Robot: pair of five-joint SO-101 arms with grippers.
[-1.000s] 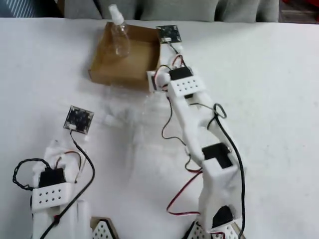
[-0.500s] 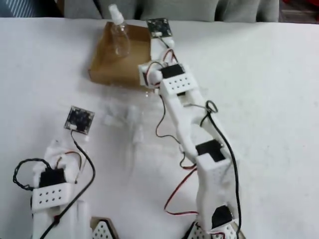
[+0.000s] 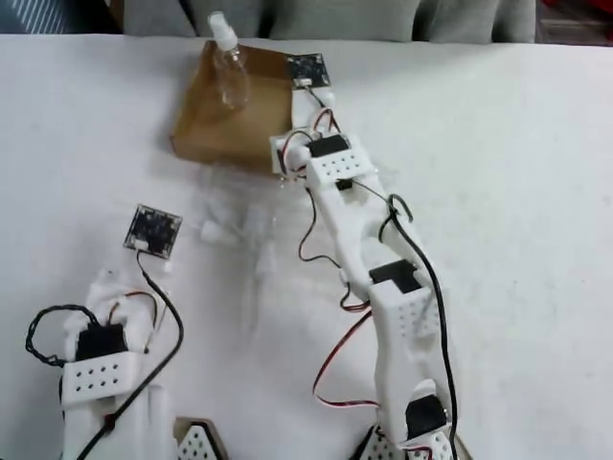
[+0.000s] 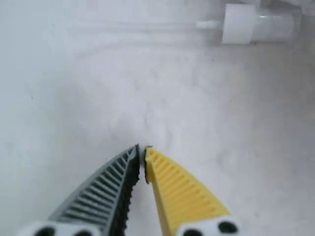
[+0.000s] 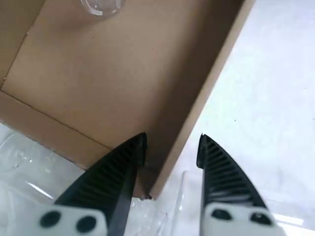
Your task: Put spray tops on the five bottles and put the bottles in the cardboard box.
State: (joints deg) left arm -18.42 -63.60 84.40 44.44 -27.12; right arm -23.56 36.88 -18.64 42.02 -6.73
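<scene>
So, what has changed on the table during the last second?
The right arm swung sideways toward the cardboard box; its open right gripper now straddles a box wall near a corner. Nothing was taken hold of or let go. The left arm, with its left gripper shut, and the spray bottle in the box stayed as they were.

Table (image 3: 517,144): 1
Cardboard box (image 3: 218,129): 1
Bottle in the box (image 3: 231,79): 1, with fitted spray top (image 3: 221,27): 1
Clear bottles (image 5: 24,162) on the table: several in a cluster; exact number cannot be told
Spray top lying on the table (image 4: 240,23): at least 1
Arms: 2 (left arm (image 3: 96,374), right arm (image 3: 359,220))
Grippers: 2 (left gripper (image 4: 141,150), right gripper (image 5: 170,142))
</scene>
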